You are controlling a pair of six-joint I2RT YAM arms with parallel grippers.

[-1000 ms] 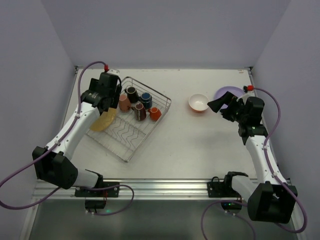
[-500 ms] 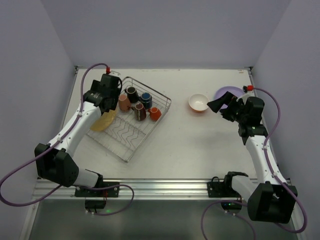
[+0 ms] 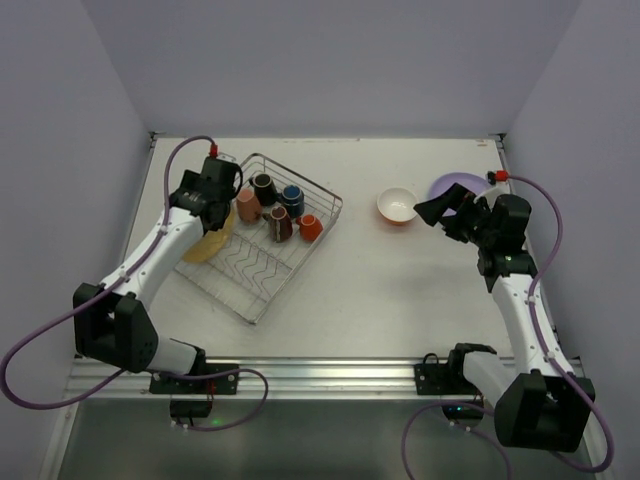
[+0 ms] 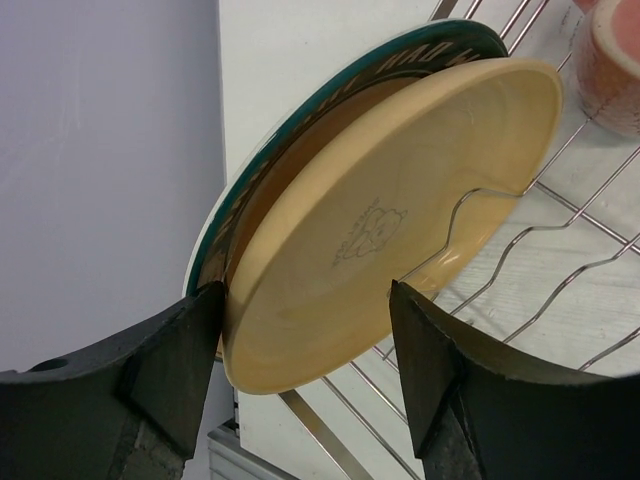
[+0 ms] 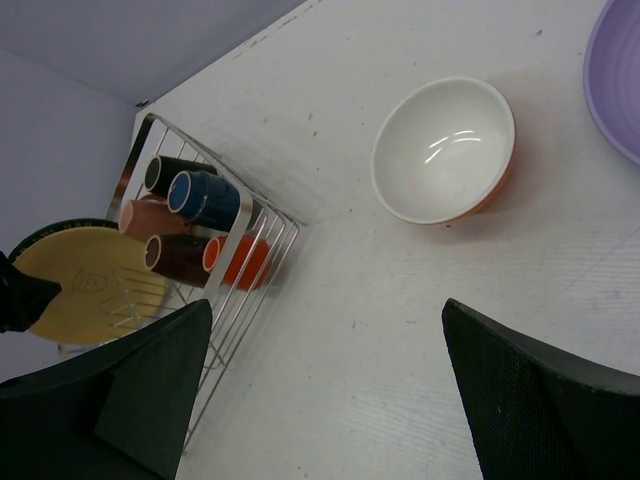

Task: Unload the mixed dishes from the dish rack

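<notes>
Top external: white table (image 3: 400,280), lavender walls (image 3: 330,60); left gripper (image 4: 305,300) wide astride yellow plate (image 4: 380,200), right gripper (image 5: 322,315) wide, empty.

Left end effector (image 3: 215,205) sits over the yellow plate (image 3: 205,245) at the edge of the rack (image 3: 256,276), while the bowl (image 3: 397,206) and purple plate (image 3: 455,184) lie near the right end effector (image 3: 432,210).

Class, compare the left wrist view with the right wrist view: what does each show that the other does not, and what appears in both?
Left wrist only: the left gripper open, its fingers either side of the yellow plate's lower edge, and the lettered band on the green-rimmed plate behind it. Right wrist only: the orange bowl, the lavender plate and the blue mug. Both: the yellow plate, the pink mug and the dish rack wires.
</notes>
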